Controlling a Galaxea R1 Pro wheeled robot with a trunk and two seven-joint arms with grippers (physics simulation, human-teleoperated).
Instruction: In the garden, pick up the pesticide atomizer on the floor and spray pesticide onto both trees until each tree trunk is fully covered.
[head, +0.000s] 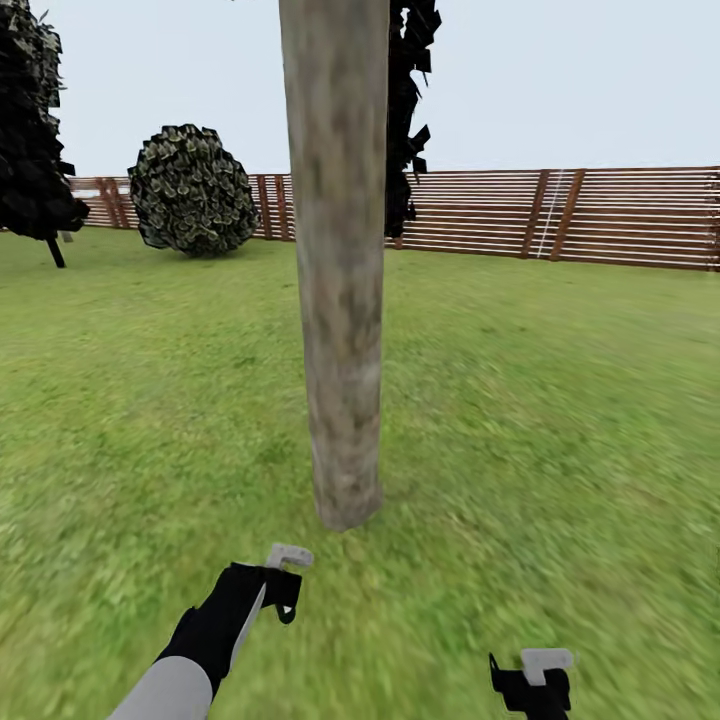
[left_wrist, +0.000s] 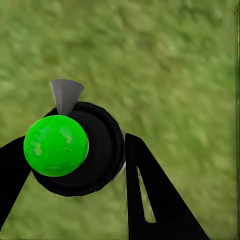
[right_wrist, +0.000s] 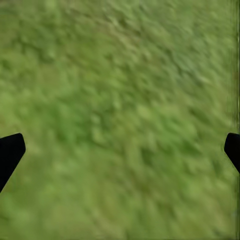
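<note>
While I face the tree trunk, the stock reads as follows.

Item one: tree trunk, pale grey-brown, blotchy bark, upright on the lawn, slightly flared at its foot, close ahead of both my arms.

Item two: my left tool, low and left of the trunk's foot, clamped on the spray bottle; black round body between my two black fingers, bright green ball on top, grey cone nozzle pointing away over the grass.

Item three: my right tool, low at my right, fingers wide apart, nothing between them but grass.

Item four: slatted reddish-brown fence along the far edge of the lawn.

Item five: round mottled bush before the fence, left of the trunk; near-black tree further left.
</note>
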